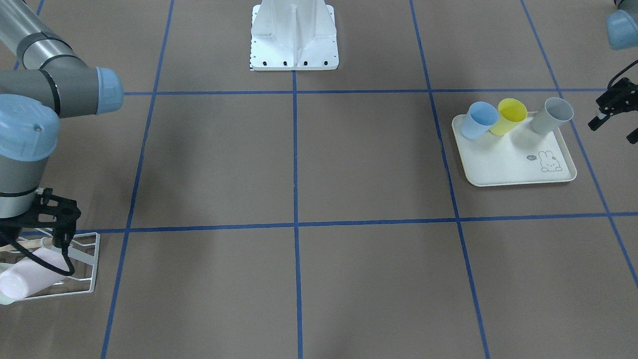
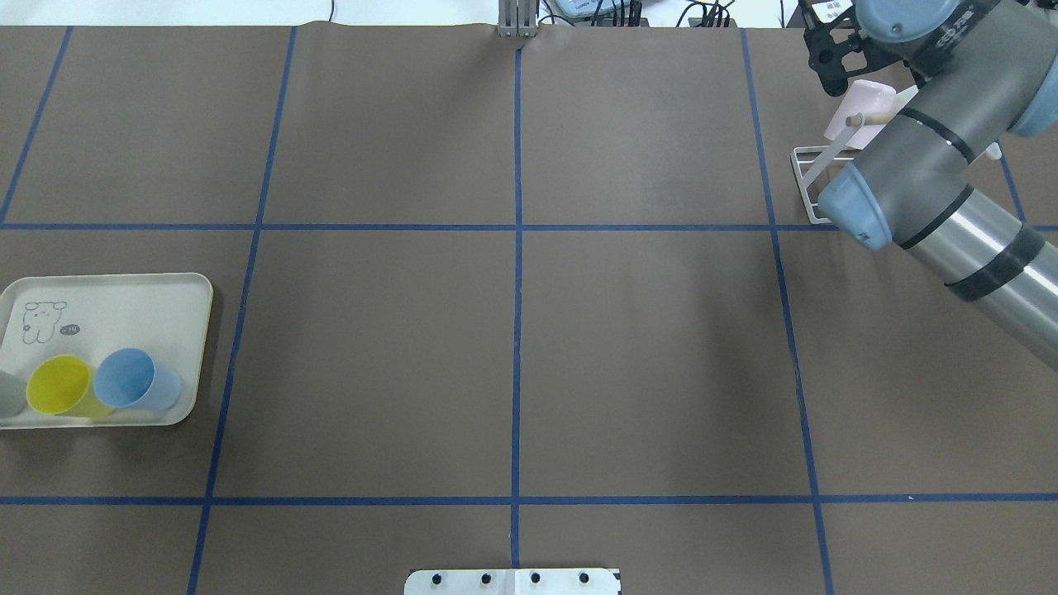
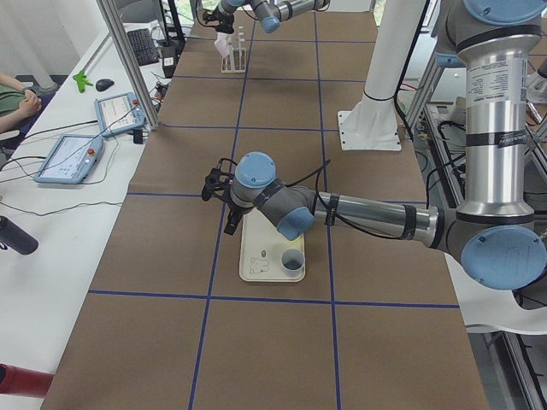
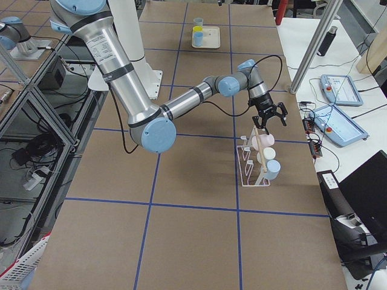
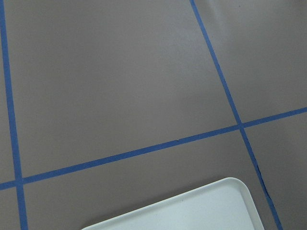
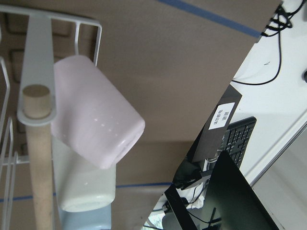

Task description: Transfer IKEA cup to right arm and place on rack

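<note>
Pink and matt, the IKEA cup (image 6: pixel 96 120) sits tilted on the rack (image 4: pixel 251 175) at the counter's (image 4: pixel 181 181) right end, its closed bottom turned up toward the wrist camera; from that end, a pale blue cup (image 4: pixel 273 170) comes first on the same rack, then a cream cup (image 4: pixel 266 157), then the pink one, all three touching in a row beside the wooden dowel (image 6: pixel 41 167); no print shows on any of them.

Just above the pink cup hangs the right pincer (image 4: pixel 269 122), its two fingers spread wide and clear of the cup, gripping nothing; behind it the right arm (image 4: pixel 193 96) stretches back to the robot's column, whose upper tube bears a printed sticker too small to read; in the wrist view a white label (image 6: pixel 221 115) on a black box off the counter's edge carries writing that I cannot make out.

Well apart, at the far end, lies a cream tray (image 1: pixel 498 169) with a rabbit drawing (image 1: pixel 549 162) and a small speech bubble, its letters illegible; a light blue cup (image 1: pixel 479 119), a yellow cup (image 1: pixel 509 116) and a grey cup (image 1: pixel 551 114) stand mouth up along its robot-side edge; the left pincer (image 1: pixel 605 112) hovers just beside the tray, and it stands wide open.
</note>
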